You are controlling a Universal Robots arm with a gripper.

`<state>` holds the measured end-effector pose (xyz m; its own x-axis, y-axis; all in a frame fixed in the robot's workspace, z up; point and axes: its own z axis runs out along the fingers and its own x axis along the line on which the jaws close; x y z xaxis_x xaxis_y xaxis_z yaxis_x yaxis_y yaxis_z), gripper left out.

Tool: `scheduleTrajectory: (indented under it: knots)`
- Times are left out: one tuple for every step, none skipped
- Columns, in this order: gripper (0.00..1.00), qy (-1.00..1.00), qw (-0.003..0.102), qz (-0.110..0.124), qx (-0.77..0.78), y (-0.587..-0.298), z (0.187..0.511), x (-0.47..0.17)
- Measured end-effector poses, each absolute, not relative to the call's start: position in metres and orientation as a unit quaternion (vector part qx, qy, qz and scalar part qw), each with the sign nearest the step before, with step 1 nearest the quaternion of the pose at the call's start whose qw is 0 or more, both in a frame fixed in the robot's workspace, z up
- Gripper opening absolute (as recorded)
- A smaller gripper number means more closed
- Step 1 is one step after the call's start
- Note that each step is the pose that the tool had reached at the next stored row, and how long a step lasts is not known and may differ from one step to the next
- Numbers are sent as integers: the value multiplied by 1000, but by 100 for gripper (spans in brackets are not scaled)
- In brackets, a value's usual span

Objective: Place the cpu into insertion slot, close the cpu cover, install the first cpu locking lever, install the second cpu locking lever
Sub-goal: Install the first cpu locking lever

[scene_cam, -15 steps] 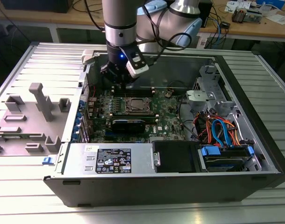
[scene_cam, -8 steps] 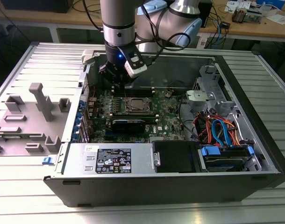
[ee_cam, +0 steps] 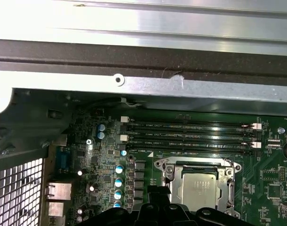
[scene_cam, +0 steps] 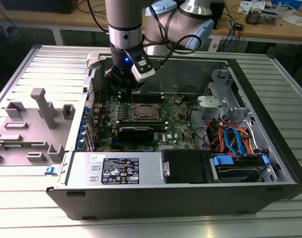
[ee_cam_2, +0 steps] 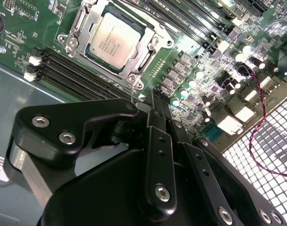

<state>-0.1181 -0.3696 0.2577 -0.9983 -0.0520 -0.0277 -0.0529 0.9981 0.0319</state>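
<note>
The cpu (ee_cam_2: 113, 40) lies flat in the insertion slot (ee_cam_2: 139, 85) on the green motherboard, its silver top showing. The cpu cover (ee_cam_2: 150, 47) is folded down, framing the chip. A thin wire lever end (ee_cam_2: 133, 92) stands up at the socket's corner. My gripper (ee_cam_2: 156, 96) hovers close above that corner, beside the lever, and its black fingers look shut with nothing seen between them. In the first wrist view the cpu (ee_cam: 198, 188) sits just beyond the gripper (ee_cam: 158, 192). In the exterior view the gripper (scene_cam: 123, 90) hangs over the board, towards the view's left of the cpu (scene_cam: 145, 111).
Long black memory slots (ee_cam: 190, 134) run beside the socket. The case wall (ee_cam: 134, 84) rises close behind them. A perforated grille (ee_cam_2: 261, 141) and a red-black wire (ee_cam_2: 263, 108) lie near. The power supply (scene_cam: 116, 168), cabled drive bay (scene_cam: 235, 144) and grey fixture (scene_cam: 37, 119) surround the board.
</note>
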Motion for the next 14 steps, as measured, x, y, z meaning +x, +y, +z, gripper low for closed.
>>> scheduleTrajectory:
  knots:
    - [11, 999, 13, 16, -26, -370, 258, -119]
    - [11, 999, 13, 16, -26, -370, 258, -120]
    - [11, 999, 13, 16, -26, -370, 258, -121]
    - [11, 999, 13, 16, -26, -370, 258, -122]
    - [11, 999, 13, 16, -26, -370, 258, -123]
    - [11, 999, 13, 16, -26, -370, 258, -124]
    - [11, 999, 13, 16, -26, -369, 258, -124]
    - [11, 999, 13, 16, -26, -369, 258, -124]
    - [11, 999, 13, 16, -26, -368, 258, -124]
    - [11, 999, 13, 16, -26, -367, 258, -124]
    - [11, 999, 13, 16, -26, -365, 258, -124]
    - [11, 999, 13, 16, -26, -364, 258, -124]
    - [11, 999, 13, 16, -26, -363, 258, -124]
    - [11, 999, 13, 17, -26, -362, 257, -125]
